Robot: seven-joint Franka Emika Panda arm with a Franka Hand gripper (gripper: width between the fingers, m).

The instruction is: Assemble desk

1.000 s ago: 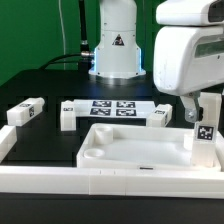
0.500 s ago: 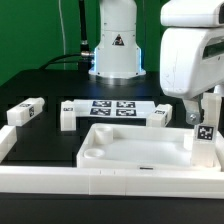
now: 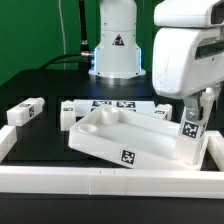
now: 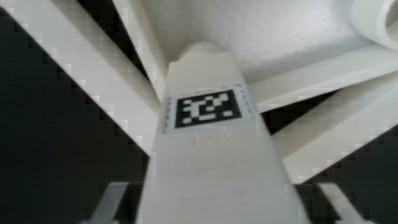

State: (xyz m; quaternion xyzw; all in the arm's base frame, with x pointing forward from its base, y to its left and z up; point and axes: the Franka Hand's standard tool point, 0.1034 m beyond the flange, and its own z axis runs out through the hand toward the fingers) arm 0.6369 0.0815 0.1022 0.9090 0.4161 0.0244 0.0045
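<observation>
The white tabletop [image 3: 110, 135] lies tipped in the exterior view, with its left end raised and a tag showing on its near side. A white tagged leg [image 3: 189, 135] leans at its right end, touching it. My gripper [image 3: 197, 108] is down over that leg's top. In the wrist view the leg [image 4: 214, 140] fills the middle and runs between my two fingers [image 4: 121, 200], with my gripper [image 4: 222, 198] closed in on it. Part of the tabletop [image 4: 302, 50] lies beyond the leg. Other legs lie at the left [image 3: 25, 112], [image 3: 68, 113] and behind the tabletop [image 3: 160, 113].
The marker board [image 3: 112, 103] lies behind the tabletop. A long white border rail [image 3: 110, 182] runs along the front and up the left side [image 3: 8, 142]. The arm's base [image 3: 115, 50] stands at the back on the black table.
The tabletop lay flat with the leg upright at its right end. Now both are tilted, the tabletop's left end is up, and my fingers have closed in on the leg.
</observation>
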